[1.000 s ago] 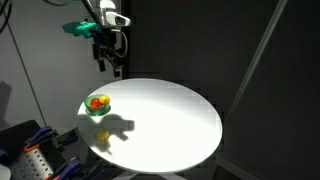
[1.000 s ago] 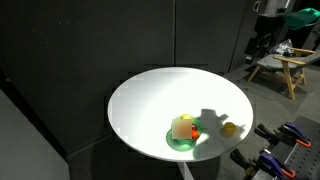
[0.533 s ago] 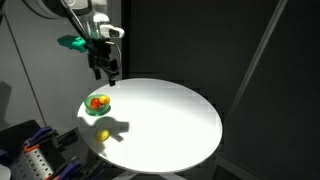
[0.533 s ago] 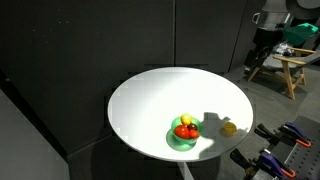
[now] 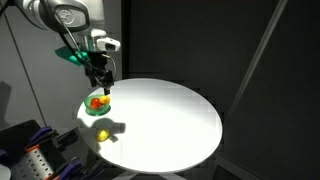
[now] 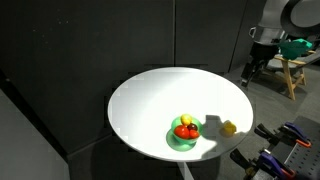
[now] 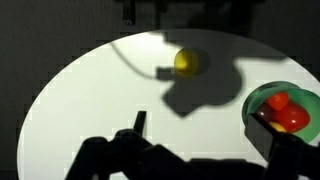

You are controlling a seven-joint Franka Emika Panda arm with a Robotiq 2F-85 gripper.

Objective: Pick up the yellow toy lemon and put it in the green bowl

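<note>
The arm (image 5: pixel 60 14) is made of smooth, rounded links in pale grey-white, with a darker round face on the thick joint well above the claw (image 5: pixel 100 86). In both exterior views the claw is matte black, a blocky body narrowing to slim dark fingers. Directly above the claw sits a small white block (image 5: pixel 104 43). Just beside that, on the wrist, a bright teal-green piece (image 5: pixel 70 56) juts out sideways — it is the only strong colour on the machine. In the wrist view the claw's fingers (image 7: pixel 112 160) appear only as black silhouettes, too dark for screws or markings to be made out.
</note>
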